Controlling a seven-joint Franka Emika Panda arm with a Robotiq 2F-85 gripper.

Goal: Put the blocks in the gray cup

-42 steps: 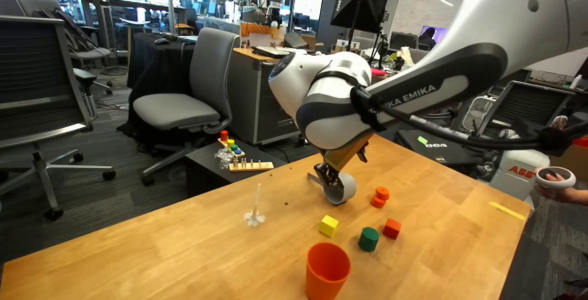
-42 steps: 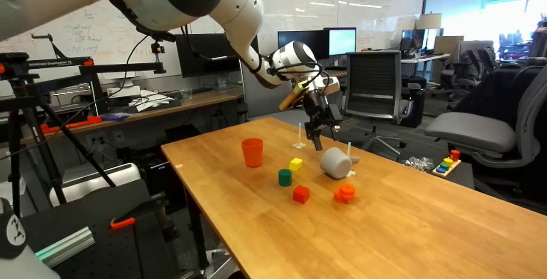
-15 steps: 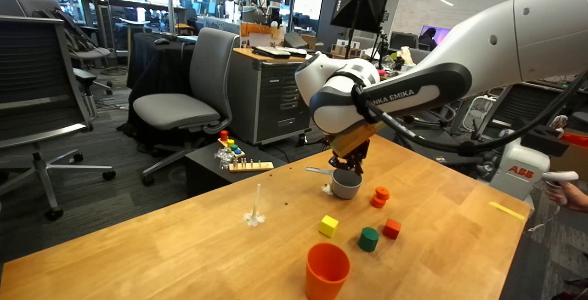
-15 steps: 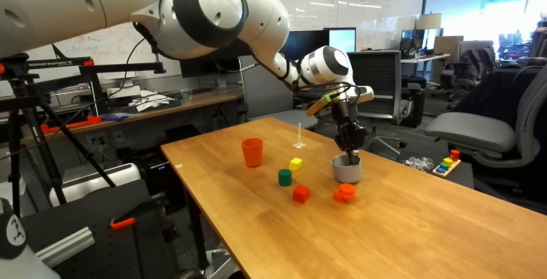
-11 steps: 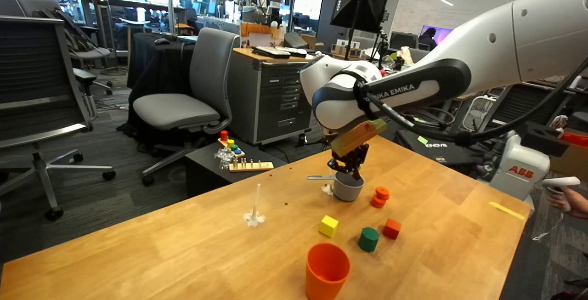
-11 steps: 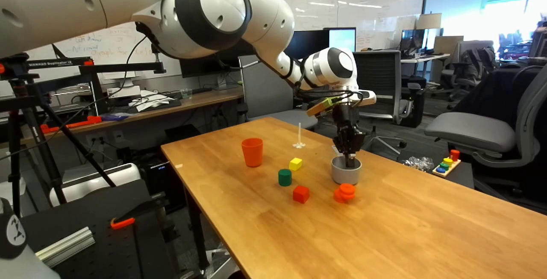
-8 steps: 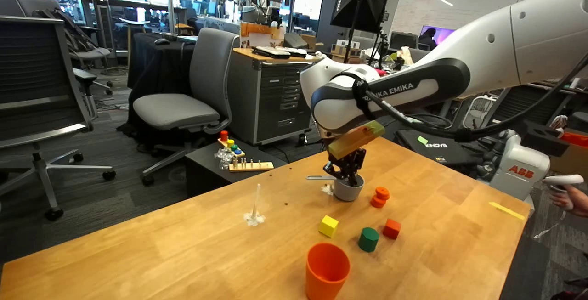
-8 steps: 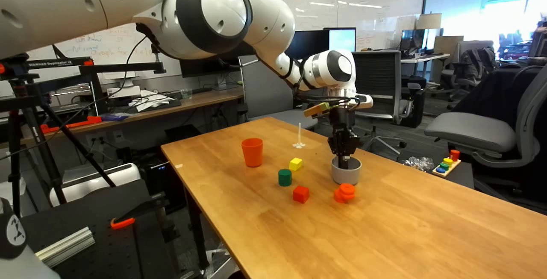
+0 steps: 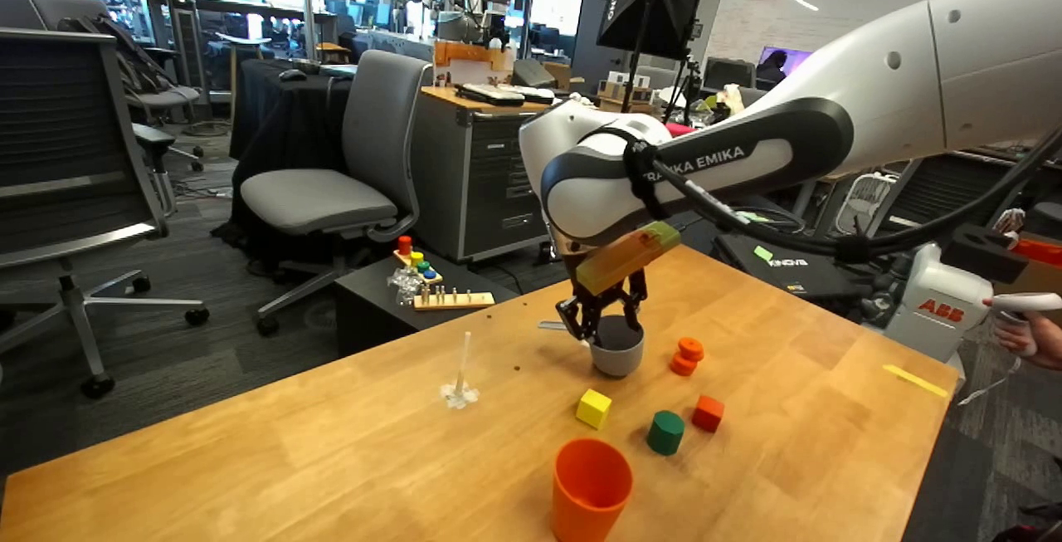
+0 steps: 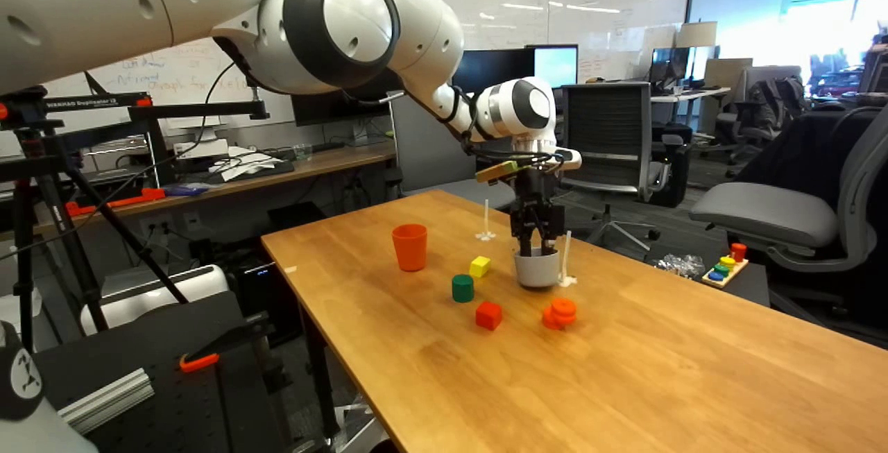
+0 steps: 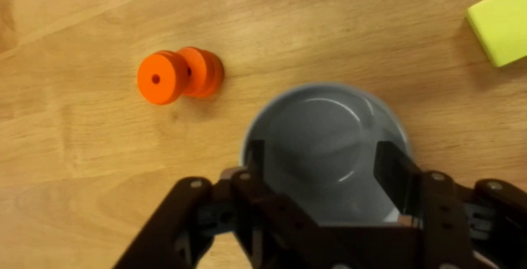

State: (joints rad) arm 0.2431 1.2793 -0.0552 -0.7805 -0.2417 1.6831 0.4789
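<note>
gray cup [image 9: 618, 359]: one, upright on the table [image 9: 332, 442]. changed: a few seconds ago it lay on its side; now its mouth faces up, and just now it has slid a little toward the yellow block [image 9: 594, 408].

gripper [image 11: 321, 157]: one, mine. changed: fingers close together a second ago, now spread apart. both tips appear to reach into the cup's mouth, one near each side of the wall; whether they press on it, i can't tell. no block between them.

white stick [image 10: 567, 259]: one, just beside the cup; contact unclear to me.

inside of cup: no block in the part i can see from the wrist.

yellow block, green block [image 9: 665, 432], red block [image 9: 708, 413]: loose on the table, apart from the cup, unmoved.

orange discs [image 11: 162, 78]: stacked, near the cup.

orange cup [image 9: 585, 509]: upright, not the target.

meaning: the cup can now take a block; i judge setup nearly done, filling not begun. next calls for a straight lift, lest a spread finger tip the cup.
</note>
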